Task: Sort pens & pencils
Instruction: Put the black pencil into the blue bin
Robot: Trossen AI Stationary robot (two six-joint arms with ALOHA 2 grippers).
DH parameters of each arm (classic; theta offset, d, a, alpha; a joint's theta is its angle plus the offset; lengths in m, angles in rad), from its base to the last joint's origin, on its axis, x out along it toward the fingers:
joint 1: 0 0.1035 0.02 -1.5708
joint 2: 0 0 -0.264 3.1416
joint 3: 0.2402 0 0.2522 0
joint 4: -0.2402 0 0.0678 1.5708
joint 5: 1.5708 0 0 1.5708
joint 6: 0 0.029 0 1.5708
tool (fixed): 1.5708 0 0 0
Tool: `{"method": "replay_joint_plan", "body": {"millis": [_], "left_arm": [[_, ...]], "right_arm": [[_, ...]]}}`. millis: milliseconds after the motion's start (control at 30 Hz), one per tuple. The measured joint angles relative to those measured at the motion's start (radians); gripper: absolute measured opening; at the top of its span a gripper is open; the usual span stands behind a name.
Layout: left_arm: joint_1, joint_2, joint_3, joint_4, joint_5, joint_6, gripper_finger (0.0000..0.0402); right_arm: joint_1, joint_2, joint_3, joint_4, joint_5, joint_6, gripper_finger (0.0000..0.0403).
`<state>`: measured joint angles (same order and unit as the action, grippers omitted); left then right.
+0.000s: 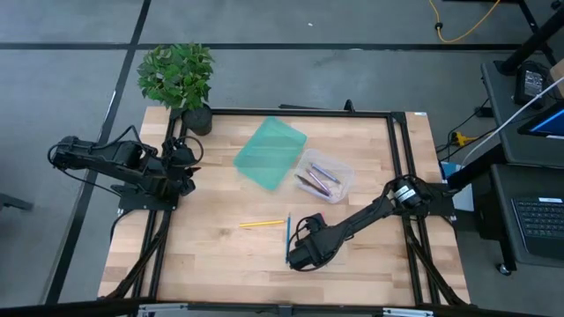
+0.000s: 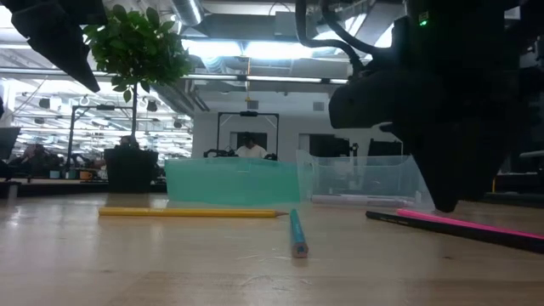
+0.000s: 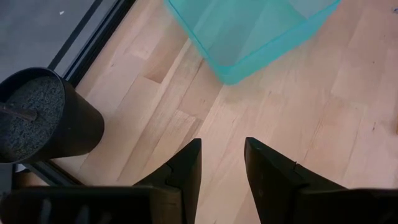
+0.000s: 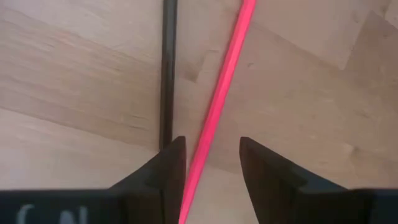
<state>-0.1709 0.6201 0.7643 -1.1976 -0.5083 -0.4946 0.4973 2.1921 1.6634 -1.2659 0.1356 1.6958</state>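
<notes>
A pink pencil [image 4: 225, 78] and a black one [image 4: 166, 74] lie side by side on the wooden table under my right gripper [image 4: 211, 180]. The gripper is open and points down. The pink pencil runs between its fingers, and the black one passes under one finger [image 4: 169, 171]. I cannot tell whether the fingers touch either. A yellow pencil [image 1: 262, 224] and a blue one [image 1: 287, 234] lie flat just left of that gripper. Several more pens and pencils lie in a clear bin [image 1: 324, 176]. My left gripper [image 3: 222, 180] waits open at the table's left edge.
A teal bin [image 1: 270, 152] stands beside the clear bin at the table's far middle. A potted plant [image 1: 181, 79] stands at the far left corner, close to my left gripper. Bare wood lies along the near edge. A person shows in the room behind.
</notes>
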Motion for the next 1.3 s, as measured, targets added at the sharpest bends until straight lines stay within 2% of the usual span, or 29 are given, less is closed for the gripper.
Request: {"method": "replay_joint_plan", "body": {"millis": [300, 867, 1000, 1300], "left_arm": [[0.000, 0.000, 0.000, 0.000, 0.000, 0.000, 0.0115], [0.000, 0.000, 0.000, -0.002, 0.000, 0.000, 0.0115], [0.000, 0.000, 0.000, -0.003, 0.000, 0.000, 0.0115], [0.000, 0.000, 0.000, -0.007, 0.000, 0.000, 0.0115]], "right_arm": [[-0.002, 0.000, 0.000, 0.000, 0.030, 0.001, 0.0152], [-0.008, 0.067, 0.005, 0.008, 0.013, -0.001, 0.0148], [-0.008, 0.068, 0.004, 0.019, 0.009, -0.002, 0.0126], [-0.008, 0.070, 0.003, 0.034, 0.006, -0.003, 0.0051]]}}
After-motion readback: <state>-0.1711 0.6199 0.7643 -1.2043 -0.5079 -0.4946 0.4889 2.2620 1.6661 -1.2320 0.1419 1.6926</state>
